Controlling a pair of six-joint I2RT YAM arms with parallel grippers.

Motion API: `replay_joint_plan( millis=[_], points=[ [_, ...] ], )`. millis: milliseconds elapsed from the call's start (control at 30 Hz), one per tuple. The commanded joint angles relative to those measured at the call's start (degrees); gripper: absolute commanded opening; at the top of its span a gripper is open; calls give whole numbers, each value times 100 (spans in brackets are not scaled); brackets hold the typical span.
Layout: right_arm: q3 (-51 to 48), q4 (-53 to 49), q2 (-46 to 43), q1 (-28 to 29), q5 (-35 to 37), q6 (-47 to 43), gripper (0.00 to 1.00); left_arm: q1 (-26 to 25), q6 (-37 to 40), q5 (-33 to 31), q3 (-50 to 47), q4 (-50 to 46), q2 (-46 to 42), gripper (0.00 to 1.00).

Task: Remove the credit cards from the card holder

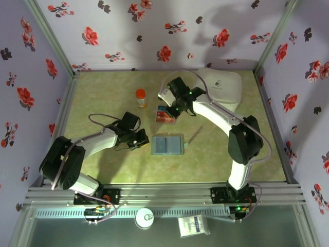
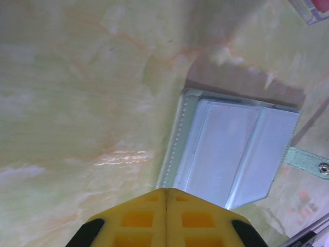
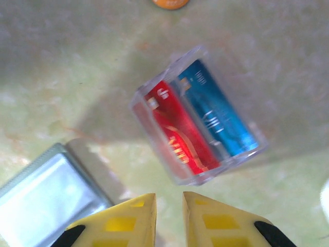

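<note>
Left gripper [image 2: 166, 191]: jaws together, empty, just beside card holder's left edge.
Card holder [image 1: 167, 145]: open flat, middle of table [image 1: 103, 170], toward near edge; soft, light, probably slides if nudged; pin at stitched border.
Right gripper [image 3: 168, 198]: jaws slightly apart, empty, by clear stand [image 3: 198, 180].
Credit cards [image 3: 180, 136]: red and blue, upright in stand beyond holder; thin, stiff, slick, so pinch an exposed top edge.

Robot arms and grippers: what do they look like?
The left arm and right arm are smooth white tubes with chunky black joints and tiny green lights. A thin grey cable loops along each one. The left gripper and right gripper have bright yellow wedge-shaped fingers with square pockets moulded in and black parts at the outer edges.
</note>
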Motion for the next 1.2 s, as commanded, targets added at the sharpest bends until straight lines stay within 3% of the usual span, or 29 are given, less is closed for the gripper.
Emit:
replay_joint_plan(
  millis=[0,200,433,633,933,1167],
  points=[
    [-569,647,-387,223,200,1585,20,-68,168,184,179,160,146,3],
    [-1759,1487,-953,426,199,3398,17,-230,138,306,140,395,378,1],
    [-2285,1393,-1163,540,96,4856,16,-429,158,388,141,501,705,0],
    [-2395,1188,-1124,722,-57,5232,16,-447,68,233,-31,481,691,0],
    [-2715,1879,-869,940,-531,5965,29,-447,30,164,-172,435,517,0],
    [-2751,2265,-515,995,-841,6227,23,-447,24,119,-239,414,527,0]
  ],
)
